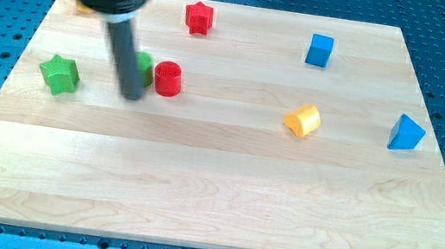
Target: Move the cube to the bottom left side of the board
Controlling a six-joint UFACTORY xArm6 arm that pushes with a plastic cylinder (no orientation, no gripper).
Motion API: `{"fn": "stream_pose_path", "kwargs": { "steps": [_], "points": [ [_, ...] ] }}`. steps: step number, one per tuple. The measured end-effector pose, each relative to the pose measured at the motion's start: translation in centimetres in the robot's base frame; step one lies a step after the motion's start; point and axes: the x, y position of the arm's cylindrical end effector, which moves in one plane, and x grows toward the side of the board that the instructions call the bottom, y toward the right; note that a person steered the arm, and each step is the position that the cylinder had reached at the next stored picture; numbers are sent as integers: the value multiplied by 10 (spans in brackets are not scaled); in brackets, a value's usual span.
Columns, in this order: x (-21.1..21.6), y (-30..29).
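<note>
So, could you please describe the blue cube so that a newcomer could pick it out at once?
Start at the wooden board and look along its top edge toward the view's right. The blue cube sits there alone, far from my tip. The other blue block, a triangular one, lies lower, by the right edge.

One cam only, high up, angled down over the whole worktop from its near edge; arm base at view's top.

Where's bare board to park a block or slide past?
Free: the whole lower half, below green star, my tip and yellow block; also the gap between red cylinder and yellow block. Crowded: upper left, where a green block sits beside my tip.
</note>
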Motion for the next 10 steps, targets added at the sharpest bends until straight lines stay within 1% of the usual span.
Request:
{"fn": "stream_pose_path", "kwargs": {
  "steps": [1,2,3,4,5,6,7,8,9,10],
  "points": [
    [-27,0],
    [-8,-93],
    [-51,-34],
    [-74,89],
    [-71,55],
    [-93,50],
    [-133,152],
    [-156,225],
    [-160,233],
    [-135,236]
  ]
}}
